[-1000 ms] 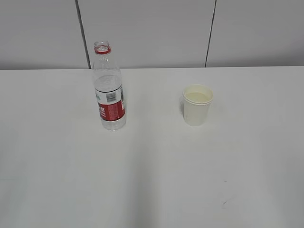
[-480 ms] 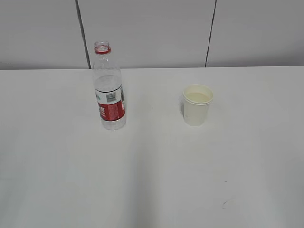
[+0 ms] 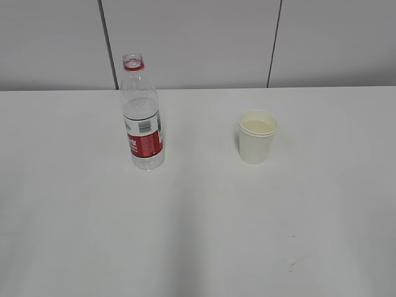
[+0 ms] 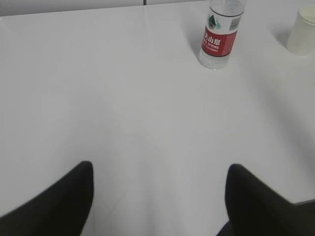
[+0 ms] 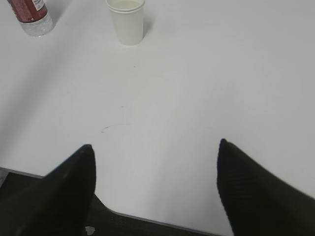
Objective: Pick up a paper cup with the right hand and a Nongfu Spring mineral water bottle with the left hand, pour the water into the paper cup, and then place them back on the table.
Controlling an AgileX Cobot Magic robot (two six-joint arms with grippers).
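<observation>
Nothing has moved; bottle (image 4: pixel 220 33) and cup (image 5: pixel 126 20) stand far beyond both wide-spread fingers (image 4: pixel 59 204) (image 5: pixel 256 187).

Bright even light, soft faint shadows, slightly grainy focus

Left gripper (image 4: pixel 157 196): two matte black fingers (image 4: pixel 59 201), broad, tapering to rounded tips, plain, no markings visible. Right gripper (image 5: pixel 155 187): two black fingers (image 5: pixel 256 191), same tapered shape, faintly textured surface. Arms themselves out of frame.
</observation>
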